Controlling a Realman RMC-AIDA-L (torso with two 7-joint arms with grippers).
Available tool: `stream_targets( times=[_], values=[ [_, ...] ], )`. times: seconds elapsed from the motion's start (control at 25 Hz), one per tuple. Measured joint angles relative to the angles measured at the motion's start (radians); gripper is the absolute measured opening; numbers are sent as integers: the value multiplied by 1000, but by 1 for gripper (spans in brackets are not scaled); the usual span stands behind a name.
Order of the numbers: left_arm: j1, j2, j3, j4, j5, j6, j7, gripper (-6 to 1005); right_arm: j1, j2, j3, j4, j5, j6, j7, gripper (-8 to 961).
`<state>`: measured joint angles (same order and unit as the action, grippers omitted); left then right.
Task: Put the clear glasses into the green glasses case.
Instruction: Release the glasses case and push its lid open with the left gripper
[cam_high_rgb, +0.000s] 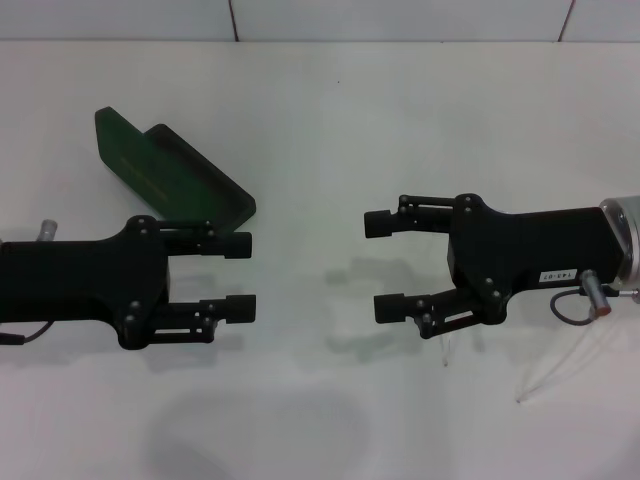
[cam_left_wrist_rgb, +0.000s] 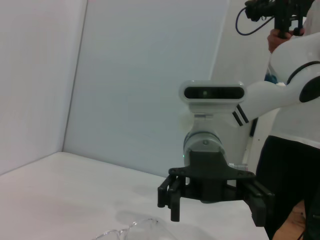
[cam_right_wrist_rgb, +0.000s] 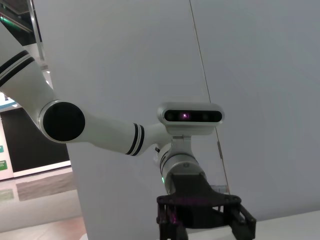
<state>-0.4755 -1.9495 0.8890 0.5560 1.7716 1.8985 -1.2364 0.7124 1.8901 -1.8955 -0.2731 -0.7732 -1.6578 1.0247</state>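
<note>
Clear glasses (cam_high_rgb: 520, 385) under right gripper (cam_high_rgb: 381, 266) — green glasses case (cam_high_rgb: 170, 175) behind left gripper (cam_high_rgb: 245, 277)

Dark green glasses case (cam_high_rgb: 170, 175) with faint gold lettering on its lid; fully transparent clear glasses (cam_high_rgb: 540, 370), faint against the white table (cam_high_rgb: 330, 120). Both the left gripper (cam_high_rgb: 245, 277) and the right gripper (cam_high_rgb: 378, 266) are matte black.

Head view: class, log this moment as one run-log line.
left gripper: open, empty, beside green glasses case | right gripper: open, empty, above clear glasses | case: lid open | glasses: on table
</note>
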Motion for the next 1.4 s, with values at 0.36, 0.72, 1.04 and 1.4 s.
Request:
stream_targets(
  times=[0.36,0.72,1.04,1.4],
  values=[
    [12,-2,-9,2,2,0,0,675,-17,1,3,0,0,-2,-9,885],
    [17,-5,-9,5,2,0,0,673,-25,1,3,0,2,-7,-9,884],
    [17,-6,-8,5,0,1,0,672,-31,0,3,0,6,-8,-9,883],
    [17,-11,-56,11,-6,1,-13,671,-55,0,79,-3,4,-4,-24,882]
  ],
)
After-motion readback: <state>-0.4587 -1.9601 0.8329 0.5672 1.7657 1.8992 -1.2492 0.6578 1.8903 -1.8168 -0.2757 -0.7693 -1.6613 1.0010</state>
